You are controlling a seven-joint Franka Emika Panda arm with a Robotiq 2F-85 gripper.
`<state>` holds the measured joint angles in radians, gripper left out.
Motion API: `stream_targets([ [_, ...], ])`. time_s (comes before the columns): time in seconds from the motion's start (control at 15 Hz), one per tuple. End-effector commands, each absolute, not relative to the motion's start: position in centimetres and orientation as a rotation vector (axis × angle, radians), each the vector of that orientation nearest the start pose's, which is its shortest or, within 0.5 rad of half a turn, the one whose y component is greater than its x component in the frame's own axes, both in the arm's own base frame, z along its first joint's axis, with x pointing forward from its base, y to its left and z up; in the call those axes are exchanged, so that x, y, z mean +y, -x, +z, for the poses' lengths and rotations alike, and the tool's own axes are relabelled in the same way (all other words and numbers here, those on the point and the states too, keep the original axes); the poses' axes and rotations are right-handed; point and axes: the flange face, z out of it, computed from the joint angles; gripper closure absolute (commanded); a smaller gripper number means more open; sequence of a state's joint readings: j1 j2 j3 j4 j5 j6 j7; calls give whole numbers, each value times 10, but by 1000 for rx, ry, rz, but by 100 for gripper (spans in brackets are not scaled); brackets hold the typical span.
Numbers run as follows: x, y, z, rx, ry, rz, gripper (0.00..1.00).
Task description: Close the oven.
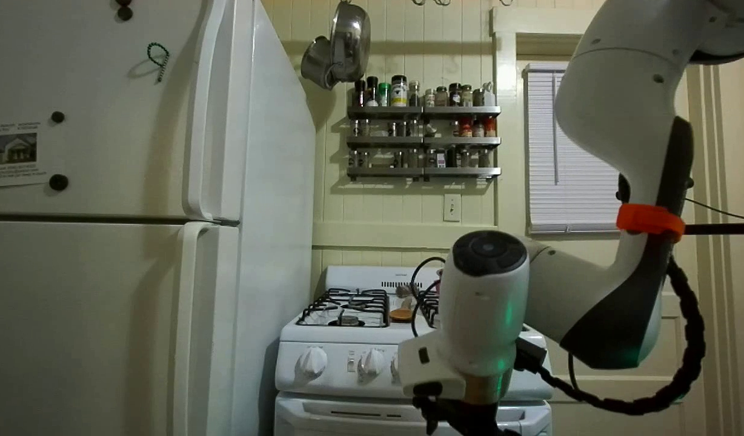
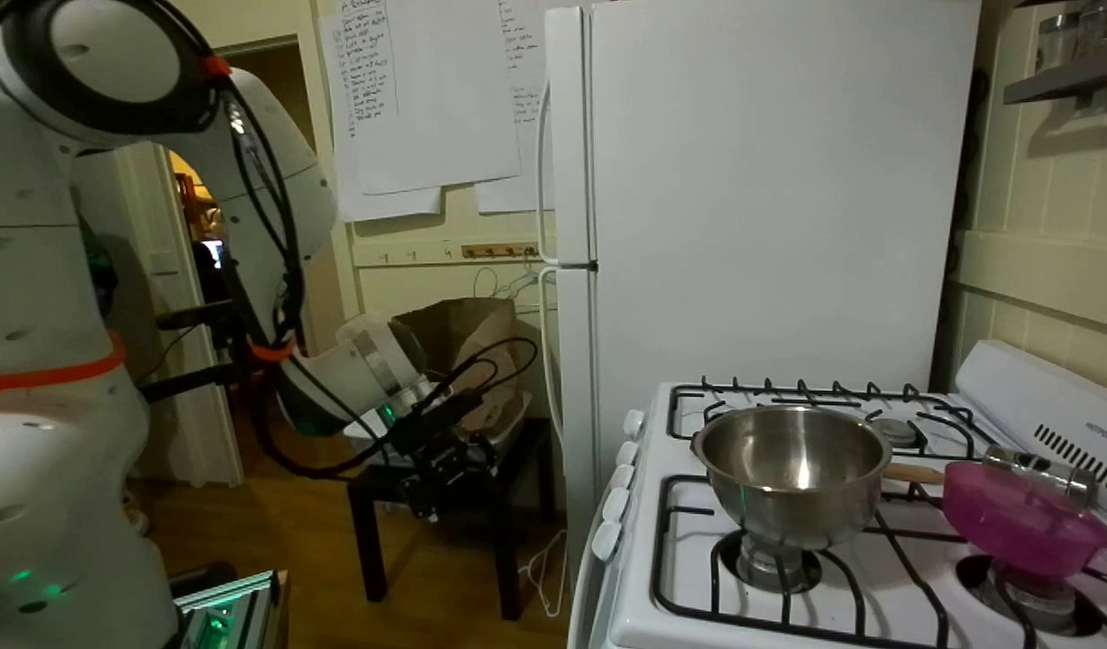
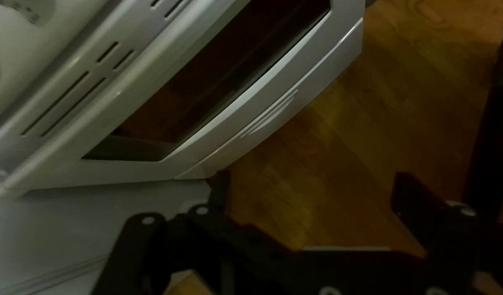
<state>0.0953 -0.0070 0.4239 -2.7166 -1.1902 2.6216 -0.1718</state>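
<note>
The fingers (image 3: 413, 203) are standing wide apart, floor (image 3: 313, 184) showing between them. Beyond them and apart, up-left in the wrist view, the oven (image 3: 186, 94) is looking white, with a dark window (image 3: 223, 73), slots (image 3: 55, 103) above it and a lower panel (image 3: 276, 107). Its door (image 1: 348, 422) is standing upright; whether it is sealing fully, I cannot tell. In an exterior view, the arm (image 1: 487, 303) above the fingers is hiding some knobs (image 1: 313, 361), and the bottom edge is cutting off the door.
</note>
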Motion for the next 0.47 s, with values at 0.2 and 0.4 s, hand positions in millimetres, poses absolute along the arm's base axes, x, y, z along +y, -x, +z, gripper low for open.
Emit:
stream_targets([
  [0.2,204,-316,255,1930,-1675,145,0],
  [0.4,203,-314,257,1920,-1679,154,0],
])
